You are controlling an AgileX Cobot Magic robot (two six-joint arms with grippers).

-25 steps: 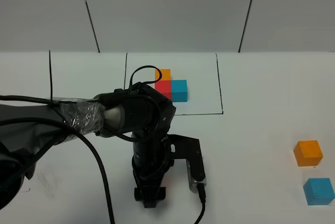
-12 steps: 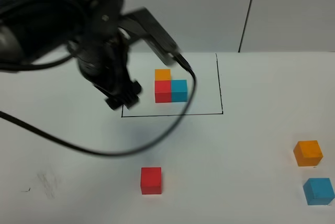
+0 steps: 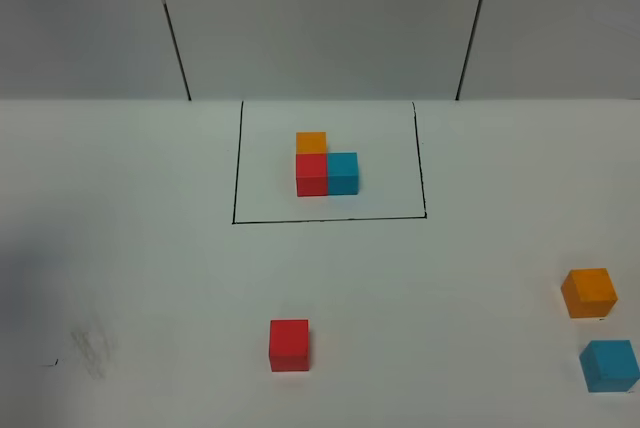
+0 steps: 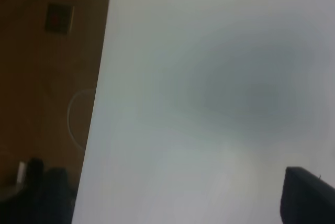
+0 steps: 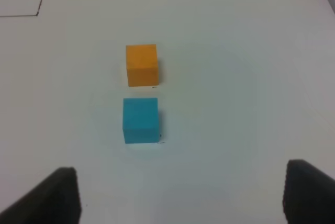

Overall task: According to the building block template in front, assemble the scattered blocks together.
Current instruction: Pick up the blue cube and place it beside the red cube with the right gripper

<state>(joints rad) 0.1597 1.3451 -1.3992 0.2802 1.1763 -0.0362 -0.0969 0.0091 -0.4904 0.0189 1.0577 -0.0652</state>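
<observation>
Right wrist view: the right gripper (image 5: 184,195) stands wide, its two dark fingertips (image 5: 60,195) far apart with only bare white table (image 5: 235,77) between them. Ahead of the open jaws, and clear of them, sits the sky-blue block (image 5: 141,120). Just beyond it on the same line is the orange block (image 5: 141,65). The two are near each other, with a narrow gap between them. The gripper touches neither.

Left wrist view: the left gripper (image 4: 178,198) is likewise spread wide and holds nothing (the picture is blurred, and only one fingertip shows plainly). Below it runs the table's edge, with brown floor (image 4: 52,77) beyond.

Exterior high view: the red block (image 3: 289,345) lies alone at the near middle of the table, well apart from the orange and blue pair at the right edge. The building block template (image 3: 326,168) sits farther back inside the black rectangle (image 3: 330,218). Its red cube is at the corner, with blue touching its right side and orange touching behind. All three loose blocks lie outside that rectangle, unjoined.
</observation>
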